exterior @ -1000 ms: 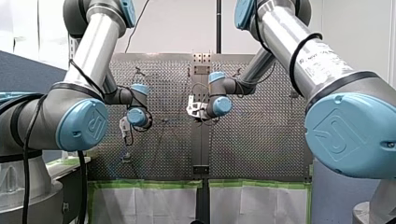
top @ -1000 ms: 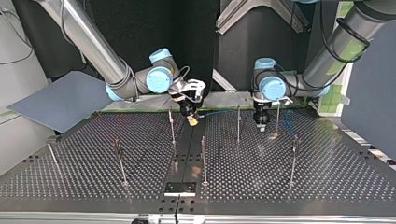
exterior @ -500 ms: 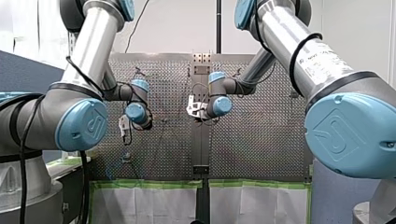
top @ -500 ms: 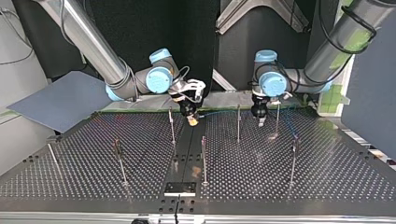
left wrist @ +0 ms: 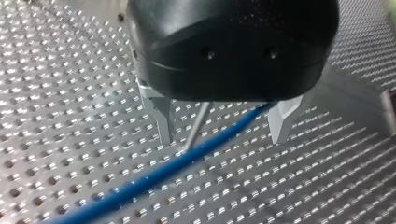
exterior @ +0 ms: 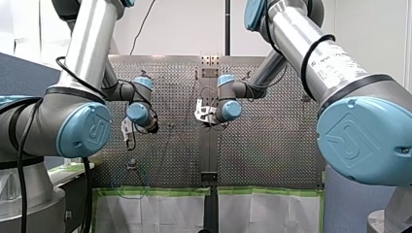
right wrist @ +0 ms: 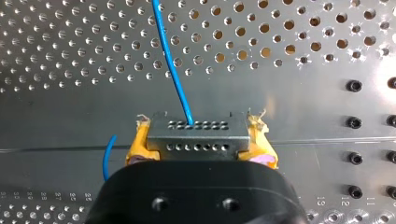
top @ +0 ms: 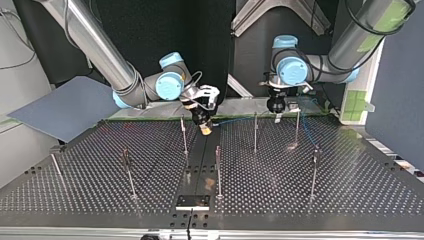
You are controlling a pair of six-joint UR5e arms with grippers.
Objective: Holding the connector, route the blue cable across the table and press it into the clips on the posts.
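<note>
Routing step: right end effector [right wrist: 200, 140] pinches connector [right wrist: 196, 135], left end effector [left wrist: 222, 133] spread around blue cable [left wrist: 187, 161]. Next: pinch cable, press it into the nearest post [top: 297, 126] clip.

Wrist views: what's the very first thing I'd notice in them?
The thin bright blue cable stands out, running over the silver perforated table into a grey block connector with rows of holes, clamped between the yellow pads of my right gripper. In the left wrist view, the same cable crosses under my left gripper, whose metal fingers stand open.
</note>
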